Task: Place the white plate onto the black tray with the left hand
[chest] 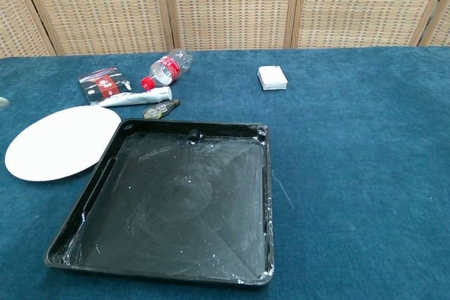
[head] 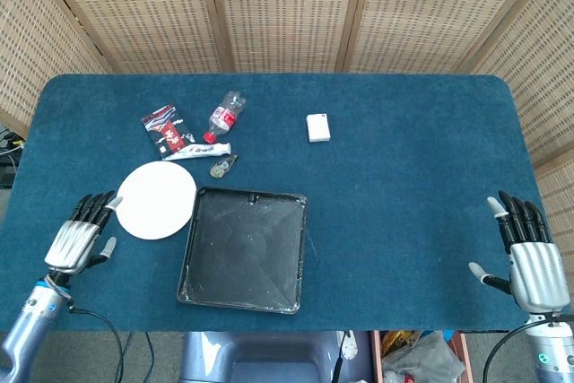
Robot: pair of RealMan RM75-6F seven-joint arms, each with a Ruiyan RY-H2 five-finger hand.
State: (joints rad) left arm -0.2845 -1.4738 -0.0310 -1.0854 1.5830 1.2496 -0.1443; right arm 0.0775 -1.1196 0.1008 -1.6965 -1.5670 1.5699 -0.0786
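At the lower left of the head view, the left hand (head: 79, 238) hangs spread and empty, seemingly just short of the white plate (head: 156, 200) beside the black tray (head: 243, 249); the right hand (head: 529, 257) is spread too.

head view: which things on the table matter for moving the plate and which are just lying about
For the job:
white plate
black tray
left hand, open beside the plate

Lying about:
plastic bottle
red and black packet
white tube
small white box
right hand, idle

Right hand (head: 535, 266) forearm cut off, labels too small
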